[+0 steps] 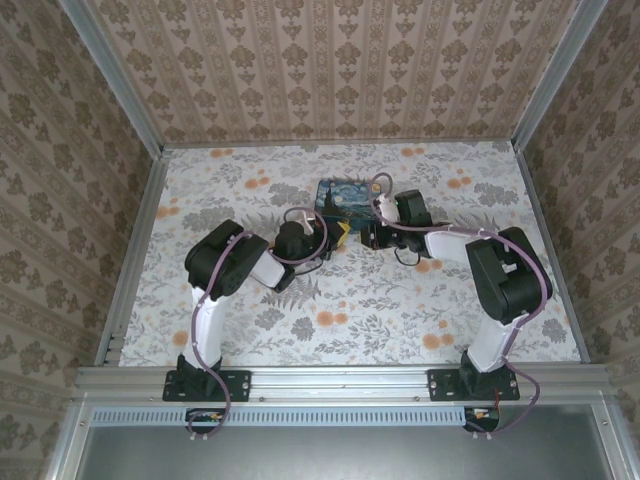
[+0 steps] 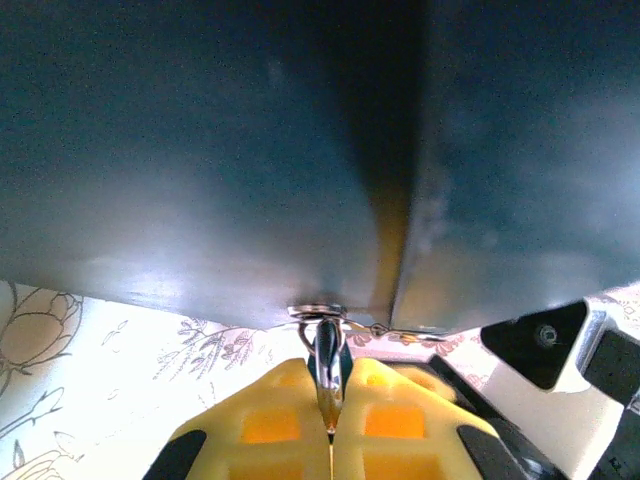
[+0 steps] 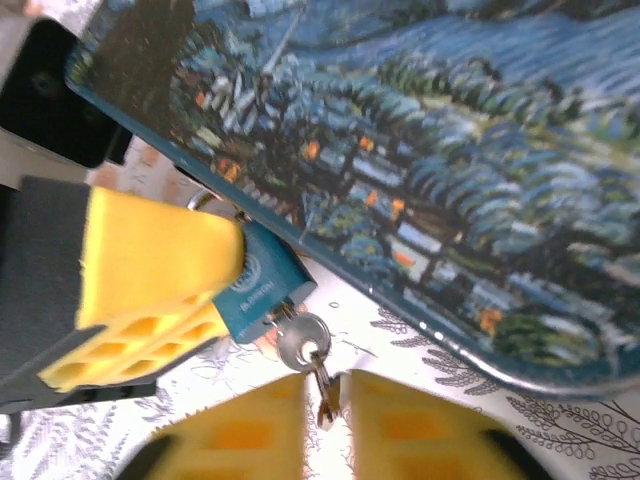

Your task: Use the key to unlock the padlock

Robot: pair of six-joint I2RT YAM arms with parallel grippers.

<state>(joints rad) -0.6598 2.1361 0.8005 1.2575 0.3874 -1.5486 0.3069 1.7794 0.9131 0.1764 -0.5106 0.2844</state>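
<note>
Toward the back of the floral worktop (image 1: 250,330) sits a blue tin box (image 1: 345,197) printed with a night-sky painting. At its near edge the left pincer (image 1: 338,236) and the right pincer (image 1: 373,240) almost meet. From overhead the lock is too small to make out.

The right wrist camera gives the detail. The left pincer's yellow fingers (image 3: 150,285) are clamped over a small blue-bodied padlock (image 3: 262,290) just below the tin's rim, with its keyhole end sticking out toward the right pincer. A silver key (image 3: 302,340) sits in that end, and its tail hangs down into the narrow gap between the right pincer's own fingertips. Those jaws stand slightly apart — no firm grip on the key is visible.

The left wrist camera shows the other side. Its fingers are pressed together on the padlock's metal shackle (image 2: 328,350), which rises to a small loop at the foot of the tin's dark side wall.
</note>
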